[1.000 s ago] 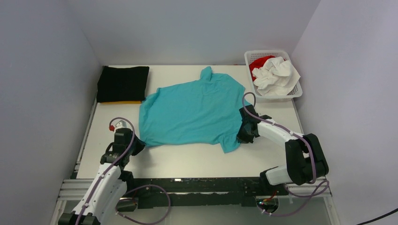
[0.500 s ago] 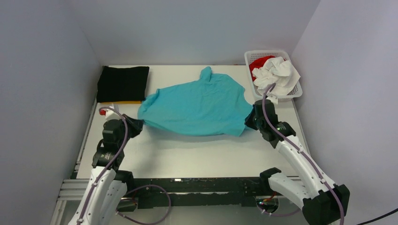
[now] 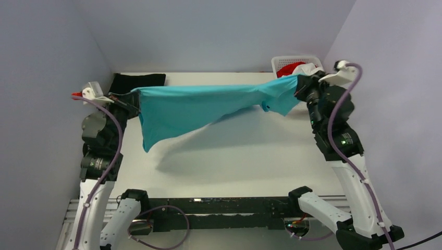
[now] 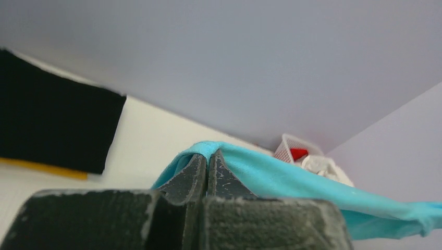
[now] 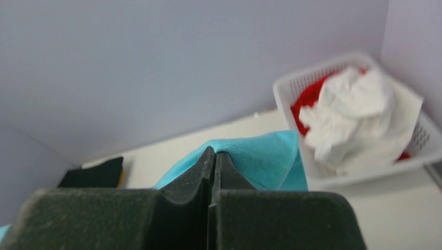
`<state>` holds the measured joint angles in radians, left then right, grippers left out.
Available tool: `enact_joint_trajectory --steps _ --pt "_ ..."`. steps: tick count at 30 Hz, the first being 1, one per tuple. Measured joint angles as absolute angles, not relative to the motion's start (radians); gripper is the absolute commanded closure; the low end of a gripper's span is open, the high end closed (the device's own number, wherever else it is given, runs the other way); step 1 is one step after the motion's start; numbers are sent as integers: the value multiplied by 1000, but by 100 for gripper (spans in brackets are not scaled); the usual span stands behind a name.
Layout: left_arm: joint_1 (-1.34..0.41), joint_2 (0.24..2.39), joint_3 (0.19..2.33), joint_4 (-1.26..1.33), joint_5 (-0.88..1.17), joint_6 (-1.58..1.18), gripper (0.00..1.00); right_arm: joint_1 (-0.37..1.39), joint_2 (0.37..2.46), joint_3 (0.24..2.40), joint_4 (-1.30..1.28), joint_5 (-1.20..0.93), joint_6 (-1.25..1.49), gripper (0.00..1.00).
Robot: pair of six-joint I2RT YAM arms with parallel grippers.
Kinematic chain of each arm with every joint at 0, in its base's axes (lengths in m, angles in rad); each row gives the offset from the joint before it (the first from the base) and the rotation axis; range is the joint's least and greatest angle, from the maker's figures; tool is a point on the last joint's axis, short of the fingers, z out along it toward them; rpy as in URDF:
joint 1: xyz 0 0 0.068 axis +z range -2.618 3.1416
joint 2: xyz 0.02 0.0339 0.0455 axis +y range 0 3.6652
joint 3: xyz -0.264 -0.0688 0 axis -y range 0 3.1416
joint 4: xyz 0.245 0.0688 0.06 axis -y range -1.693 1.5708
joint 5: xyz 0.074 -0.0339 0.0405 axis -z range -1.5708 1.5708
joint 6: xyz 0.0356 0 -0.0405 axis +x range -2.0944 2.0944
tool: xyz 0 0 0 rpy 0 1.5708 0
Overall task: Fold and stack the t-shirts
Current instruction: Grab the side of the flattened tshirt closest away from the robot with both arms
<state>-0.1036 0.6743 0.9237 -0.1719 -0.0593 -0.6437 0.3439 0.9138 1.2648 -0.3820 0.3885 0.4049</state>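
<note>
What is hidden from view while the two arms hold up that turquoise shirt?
1. Top view: the raised turquoise t-shirt covers part of the black t-shirt; the right gripper and its arm cover most of the basket.
2. Right wrist view: the white t-shirt buries most of the red t-shirt.
3. Left wrist view: the left gripper fills the bottom with its blurred body, hiding whatever lies below.

White arms (image 3: 87, 207), black joints (image 3: 99, 139), purple cables (image 3: 120, 136)

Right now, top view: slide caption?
Left pincer and right pincer hold the turquoise t-shirt stretched above the table, folded black t-shirt and basket behind.
</note>
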Motion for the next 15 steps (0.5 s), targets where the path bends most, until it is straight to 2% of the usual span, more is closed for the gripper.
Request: enact_joint_trajectory --steps 8,15 --pt "-106 616 1159 -210 -87 -568 100 345 950 1615 -363 348 250 100" --pt "-106 510 1292 -260 -71 -536 100 348 968 1875 -468 197 194 100"
